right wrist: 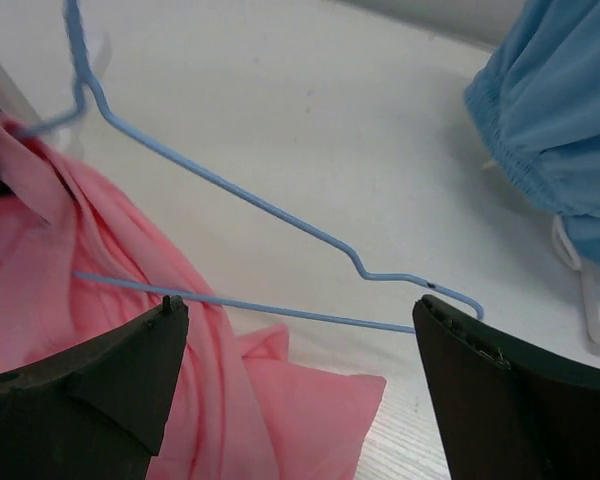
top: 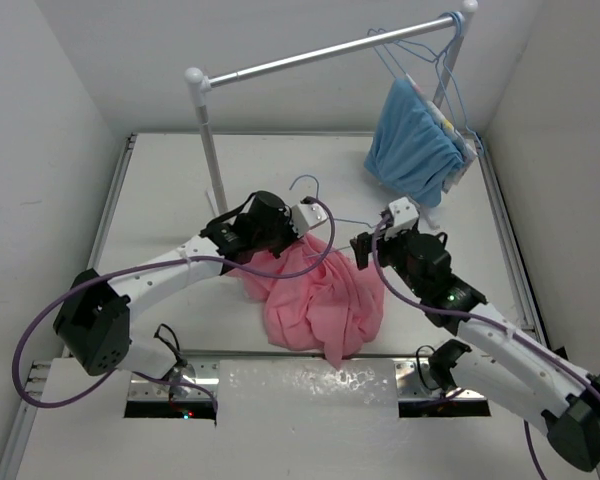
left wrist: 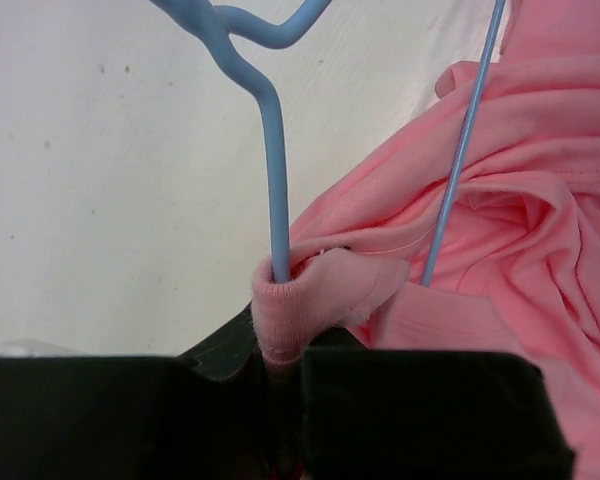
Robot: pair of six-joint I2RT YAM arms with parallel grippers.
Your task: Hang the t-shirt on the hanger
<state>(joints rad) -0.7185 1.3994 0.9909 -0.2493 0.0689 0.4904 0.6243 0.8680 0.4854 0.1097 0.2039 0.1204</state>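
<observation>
two claws share this job, and each sits where it does for a reason. my left claw (left wrist: 280, 385) is pressed together on the ribbed neckband of the soft salmon-pink cotton t-shirt (left wrist: 510, 260), just where one shoulder arm of the thin light-blue wire hanger (left wrist: 276, 180) enters the collar. i read that as pinning cloth and wire together so the neck hole cannot slip off that arm. the hook pokes out beyond the collar, and one slim wire arm runs down into the folds.

my right claw (right wrist: 300, 310) is spread wide, its dark fingers (right wrist: 100, 390) on either side of the hanger's bare shoulder end. that corner sits just beside one finger; whether it touches i cannot tell. i judge the claw is lined up to take the corner and feed it into the shirt.

most of the t-shirt lies bunched in a heap on the white surface (top: 270, 165) between the two arms, so the hanger is only partly inside it.

the surface is plain, boxed in by pale walls (top: 50, 120). at the back a long silver rail (top: 330, 55) on white posts carries a light-blue garment (top: 415, 145), well apart from my work.
</observation>
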